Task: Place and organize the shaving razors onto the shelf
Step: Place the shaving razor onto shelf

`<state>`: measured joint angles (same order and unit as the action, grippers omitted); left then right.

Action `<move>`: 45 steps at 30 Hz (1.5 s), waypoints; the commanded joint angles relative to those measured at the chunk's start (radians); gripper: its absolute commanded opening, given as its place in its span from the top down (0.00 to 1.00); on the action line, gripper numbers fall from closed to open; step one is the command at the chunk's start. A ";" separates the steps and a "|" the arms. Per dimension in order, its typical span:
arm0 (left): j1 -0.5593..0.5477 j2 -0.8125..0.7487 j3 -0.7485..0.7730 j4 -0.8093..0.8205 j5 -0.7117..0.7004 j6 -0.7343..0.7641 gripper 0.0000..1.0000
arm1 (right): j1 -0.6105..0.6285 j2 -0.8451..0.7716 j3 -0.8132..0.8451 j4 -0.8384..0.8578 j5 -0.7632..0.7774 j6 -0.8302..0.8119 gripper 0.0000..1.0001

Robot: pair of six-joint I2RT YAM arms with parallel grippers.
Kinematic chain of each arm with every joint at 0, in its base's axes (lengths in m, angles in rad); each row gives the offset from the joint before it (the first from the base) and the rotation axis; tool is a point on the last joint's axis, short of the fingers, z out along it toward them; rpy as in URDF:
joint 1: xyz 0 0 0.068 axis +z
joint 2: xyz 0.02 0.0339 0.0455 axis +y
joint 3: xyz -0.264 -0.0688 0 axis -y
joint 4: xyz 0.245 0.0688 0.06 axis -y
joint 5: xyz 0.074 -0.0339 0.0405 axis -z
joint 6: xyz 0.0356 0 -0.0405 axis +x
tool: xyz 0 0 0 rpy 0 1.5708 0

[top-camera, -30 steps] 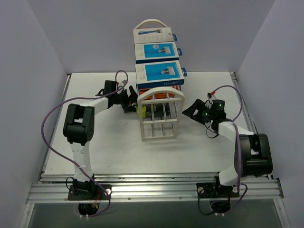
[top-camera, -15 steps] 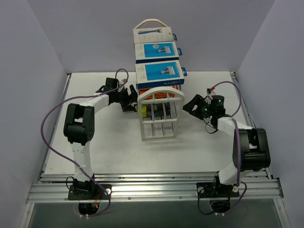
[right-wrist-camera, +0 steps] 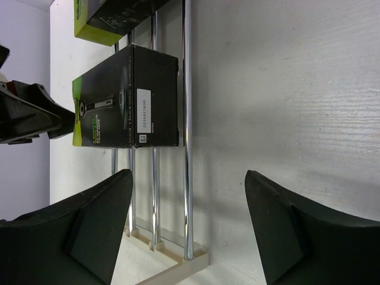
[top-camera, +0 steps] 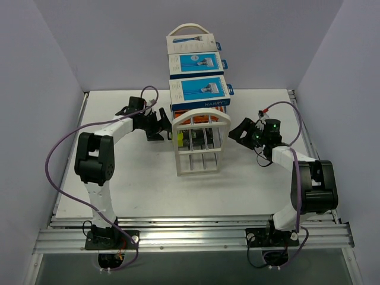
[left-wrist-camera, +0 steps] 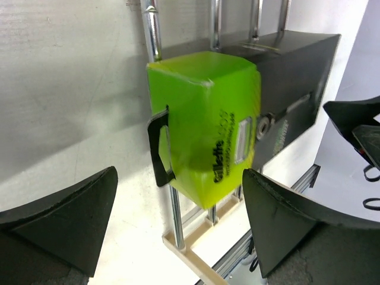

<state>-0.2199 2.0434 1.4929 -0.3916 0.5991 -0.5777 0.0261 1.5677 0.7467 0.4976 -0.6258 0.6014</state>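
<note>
The shelf (top-camera: 196, 155) stands mid-table, a cream-white rack with arched ends. Blue-and-white shaving razors (top-camera: 199, 90) fill its upper tiers, orange ones (top-camera: 200, 119) sit below them, and a black-and-lime box (top-camera: 177, 138) rests lower down. My left gripper (top-camera: 159, 126) is open at the shelf's left side. In the left wrist view, the lime end of that box (left-wrist-camera: 205, 124) pokes out between the bars just beyond the open gripper (left-wrist-camera: 179, 178). My right gripper (top-camera: 237, 132) is open at the right side, facing a black box (right-wrist-camera: 127, 98) behind the bars (right-wrist-camera: 187, 119), nothing between its fingers (right-wrist-camera: 189, 178).
Grey walls close in the white table (top-camera: 119, 178) on the left, back and right. A metal rail (top-camera: 190, 234) runs along the near edge by the arm bases. Another lime-edged box (right-wrist-camera: 113, 18) lies farther along the same tier.
My left gripper has drawn back a little from the shelf's left side. My right gripper came slightly closer to the shelf and then held still. Both stay open.
</note>
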 commanded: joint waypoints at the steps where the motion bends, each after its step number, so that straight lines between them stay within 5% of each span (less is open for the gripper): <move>1: 0.013 -0.097 -0.025 0.072 0.017 0.018 0.06 | 0.003 0.002 0.008 0.022 -0.022 -0.014 0.28; 9: 0.028 -0.150 -0.091 0.134 0.050 -0.013 0.06 | 0.005 0.006 0.006 0.018 -0.023 -0.011 0.34; 16: 0.085 -0.233 -0.234 0.284 0.068 -0.056 0.03 | 0.015 0.035 0.043 0.029 -0.041 0.001 0.73; 17: 0.088 -0.235 -0.234 0.286 0.074 -0.054 0.22 | 0.018 0.049 0.051 0.032 -0.043 0.008 0.76; 19: 0.093 -0.232 -0.232 0.272 0.085 -0.062 0.41 | 0.027 0.072 0.074 0.035 -0.048 0.011 0.85; 21: 0.099 -0.223 -0.235 0.275 0.088 -0.079 0.71 | 0.034 0.089 0.089 0.035 -0.046 0.018 0.87; 24: 0.099 -0.198 -0.237 0.284 0.099 -0.090 0.98 | 0.051 0.123 0.131 0.035 -0.045 0.023 0.92; 45: 0.040 -0.066 -0.126 0.221 0.068 -0.068 0.98 | 0.116 0.295 0.299 0.021 -0.008 0.040 0.94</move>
<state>-0.1696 1.9694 1.3209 -0.1726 0.6651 -0.6678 0.1268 1.8584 1.0000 0.5049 -0.6376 0.6388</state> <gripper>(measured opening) 0.031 0.063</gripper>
